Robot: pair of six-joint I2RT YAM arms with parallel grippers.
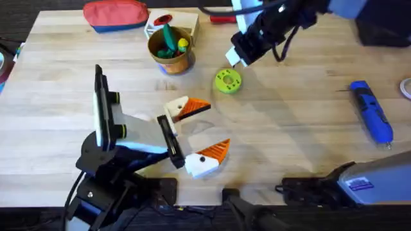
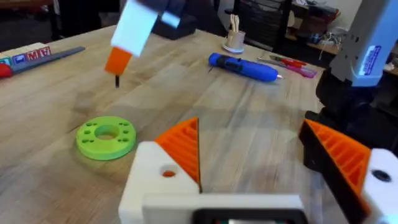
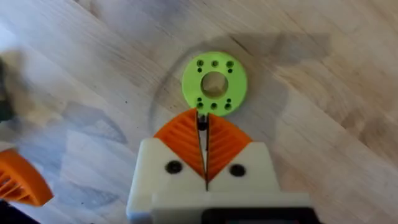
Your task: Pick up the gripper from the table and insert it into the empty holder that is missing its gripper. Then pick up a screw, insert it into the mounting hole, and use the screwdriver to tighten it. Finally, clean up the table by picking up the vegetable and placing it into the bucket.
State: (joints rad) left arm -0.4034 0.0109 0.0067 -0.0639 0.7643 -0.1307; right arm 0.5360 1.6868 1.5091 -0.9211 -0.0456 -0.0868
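My right gripper [image 3: 203, 127] is shut on a small black screw [image 3: 202, 121], which hangs just above a green-yellow ring disc [image 3: 214, 84]. From overhead, the right gripper [image 1: 232, 59] hovers beside that disc [image 1: 227, 81]. My left gripper [image 1: 217, 125] stands open low over the table, and both white holders [image 2: 155, 180] carry orange ribbed pads [image 2: 183, 146]. A round mounting hole [image 2: 168, 173] shows in the farther holder. The blue screwdriver [image 1: 371, 110] lies at the far right. The copper bucket [image 1: 170, 54] holds a dark green vegetable [image 1: 168, 38] and a yellow toy.
A red pouch [image 1: 115, 14] and a white box [image 1: 183, 22] sit at the back behind the bucket. A red-handled screwdriver [image 1: 221, 18] lies at the back centre. A small pot of wooden sticks sits at the right edge.
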